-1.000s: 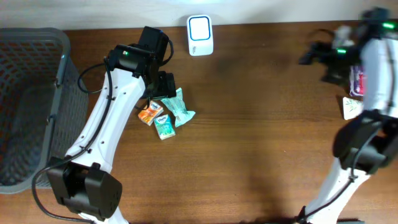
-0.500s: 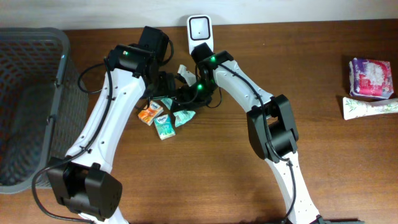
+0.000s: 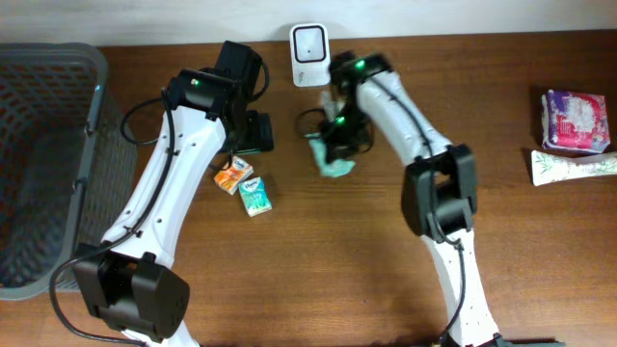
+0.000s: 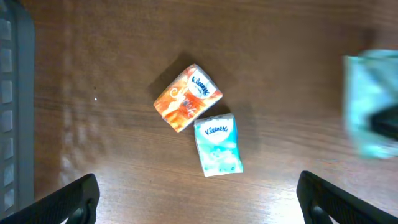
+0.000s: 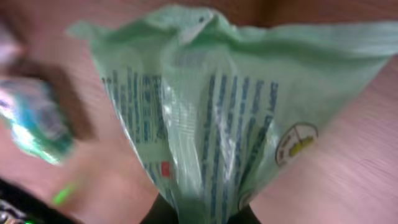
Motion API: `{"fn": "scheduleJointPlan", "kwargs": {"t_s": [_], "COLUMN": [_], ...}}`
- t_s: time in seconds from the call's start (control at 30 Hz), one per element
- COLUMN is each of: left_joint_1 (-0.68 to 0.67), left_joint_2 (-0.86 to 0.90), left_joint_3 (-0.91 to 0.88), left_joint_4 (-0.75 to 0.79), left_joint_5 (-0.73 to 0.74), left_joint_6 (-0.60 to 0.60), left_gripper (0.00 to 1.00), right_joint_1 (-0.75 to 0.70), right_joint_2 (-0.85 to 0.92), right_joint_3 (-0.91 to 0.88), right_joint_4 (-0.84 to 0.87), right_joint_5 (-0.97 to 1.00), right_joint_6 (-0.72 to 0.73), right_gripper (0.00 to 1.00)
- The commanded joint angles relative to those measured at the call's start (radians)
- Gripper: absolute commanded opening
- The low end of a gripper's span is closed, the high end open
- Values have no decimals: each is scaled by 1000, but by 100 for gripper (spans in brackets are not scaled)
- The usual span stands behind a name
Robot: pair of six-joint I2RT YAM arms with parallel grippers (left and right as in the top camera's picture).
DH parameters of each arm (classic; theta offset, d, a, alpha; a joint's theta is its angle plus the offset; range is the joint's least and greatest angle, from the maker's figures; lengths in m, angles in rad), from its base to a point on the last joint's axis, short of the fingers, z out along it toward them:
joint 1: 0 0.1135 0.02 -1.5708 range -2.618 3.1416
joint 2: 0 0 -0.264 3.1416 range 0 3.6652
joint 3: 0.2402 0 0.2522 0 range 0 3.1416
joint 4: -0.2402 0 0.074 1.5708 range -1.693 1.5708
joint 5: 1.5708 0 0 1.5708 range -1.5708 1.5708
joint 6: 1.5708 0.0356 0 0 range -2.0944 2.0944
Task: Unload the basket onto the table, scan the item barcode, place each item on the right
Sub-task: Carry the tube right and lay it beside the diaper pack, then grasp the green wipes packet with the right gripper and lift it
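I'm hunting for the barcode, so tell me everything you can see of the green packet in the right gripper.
The green packet is pale green, soft crinkled plastic, with a fold running down its middle. It carries lines of blue print, a small red mark and a round yellow-and-white logo. No barcode shows on this face. The right gripper pinches one end, holding it over the table, just below the white scanner.

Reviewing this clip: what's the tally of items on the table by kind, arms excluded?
Kleenex packs: 2 (orange pack, teal pack)
green packet: 1
scanner: 1
basket: 1
purple pack: 1
white-and-green pack: 1
Total: 7
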Motion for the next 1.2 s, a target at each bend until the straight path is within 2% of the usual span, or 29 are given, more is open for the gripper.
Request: {"fn": "scheduleJointPlan", "kwargs": {"t_s": [0.0, 0.03, 0.07, 0.1, 0.13, 0.17, 0.23, 0.27, 0.3, 0.33, 0.37, 0.5, 0.63, 0.7, 0.73, 0.8, 1.03, 1.17], "left_joint_1": [-5, -5, -5, -5, -5, -5, -5, -5, -5, -5, -5, -5, -5, -5, -5, -5, -5, -5], "left_joint_2": [-21, -21, -21, -21, -21, -21, -21, -21, -21, -21, -21, -21, -21, -21, -21, -21, -21, -21], "left_joint_3": [11, 11, 11, 11, 11, 11, 11, 11, 11, 11, 11, 11, 11, 11, 11, 11, 11, 11], "left_joint_4": [-1, -1, -1, -1, -1, -1, -1, -1, -1, -1, -1, -1, -1, -1, -1, -1, -1, -1], "left_joint_5": [4, 4, 4, 4, 4, 4, 4, 4, 4, 4, 4, 4, 4, 4, 4, 4, 4, 4], "left_joint_6": [12, 13, 12, 12, 12, 12, 12, 12, 12, 12, 12, 12, 12, 12, 12, 12, 12, 12], "left_gripper": [99, 99, 99, 99, 99, 99, 99, 99, 99, 99, 99, 99, 99, 99, 99, 99, 99, 99], "right_joint_1": [-40, -38, -23, -5, 6, -6, -48, -54, -53, -56, -72, -89, -88, -101, -100, -100, -91, -84], "right_joint_2": [-29, -29, -29, -29, -30, -31, -37, -38, -36, -36, -36, -36, -34, -53, -59, -69, -68, -68], "right_joint_3": [63, 59, 59, 59, 63, 122, 290, 298, 297, 297, 293, 86, -170, 47, 142, 180, 164, 88], "right_joint_4": [-87, -87, -100, -112, -117, -139, -203, -203, -203, -203, -203, -203, 5, -172, -203, -203, -191, -148], "right_joint_5": [272, 275, 272, 273, 282, 315, 349, 349, 368, 490, 484, 475, 401, 419, 407, 361, 256, 253], "right_joint_6": [100, 119, 118, 118, 110, 110, 106, 77, 69, 89, 92, 87, 69, 69, 65, 65, 66, 66], "right_gripper": [16, 44, 62, 63, 54, 37, 37, 35, 24, 13, 4, 4, 4, 4, 4, 4, 4, 4]}}
